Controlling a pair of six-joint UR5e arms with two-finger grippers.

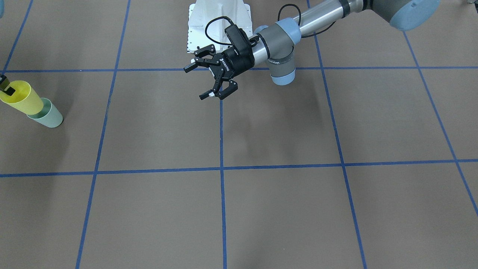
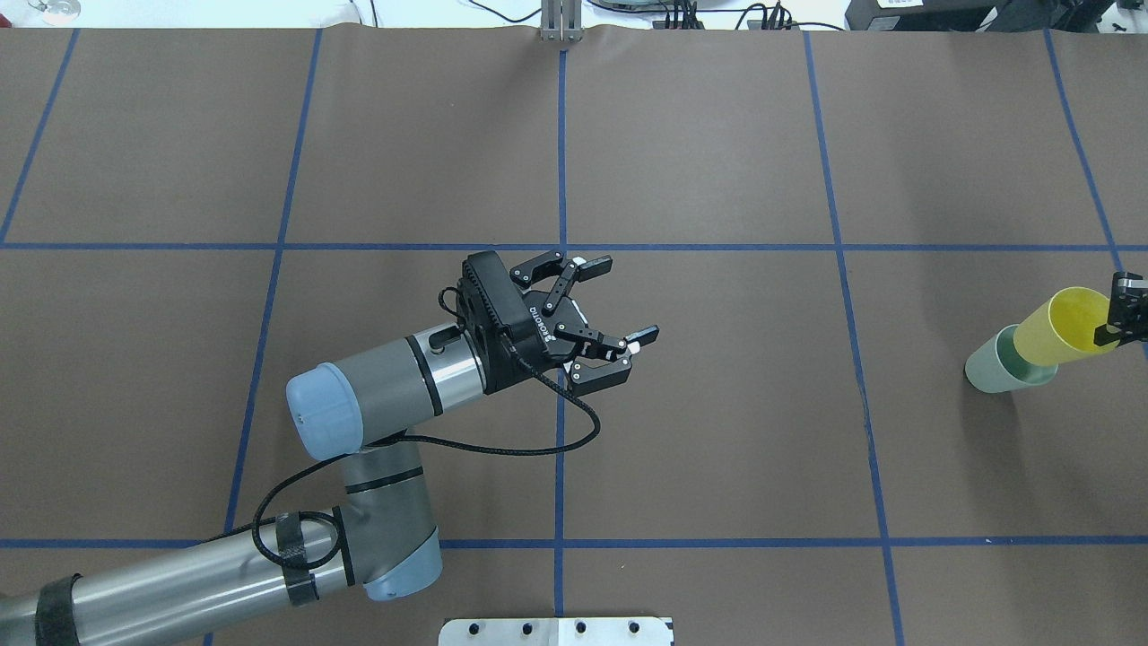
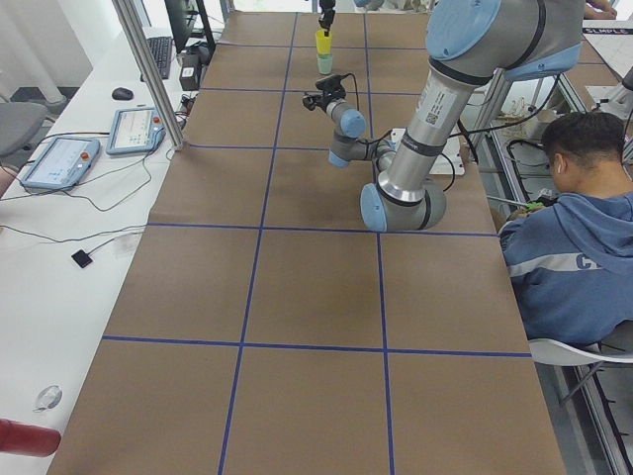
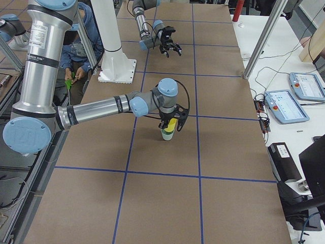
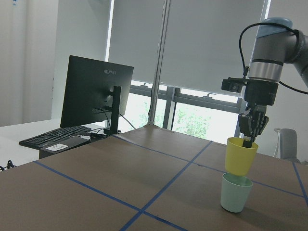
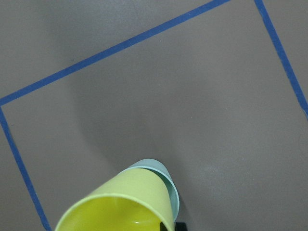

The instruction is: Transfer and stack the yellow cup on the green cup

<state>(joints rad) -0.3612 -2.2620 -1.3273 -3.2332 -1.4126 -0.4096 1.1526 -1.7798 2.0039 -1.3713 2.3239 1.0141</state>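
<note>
My left gripper (image 2: 625,301) hangs over the middle of the brown table (image 2: 717,449), with its two fingers spread wide and nothing in them. Far over on the right side, the green cup (image 2: 987,368) stands on the table. The yellow cup (image 2: 1058,332) is right above it, straight up, with its bottom at the green cup's open top, and my right gripper (image 2: 1112,332) pinches the yellow cup's rim from above.

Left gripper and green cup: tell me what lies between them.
Overhead view: only bare table and one blue tape line lie between the left gripper and the green cup.
</note>
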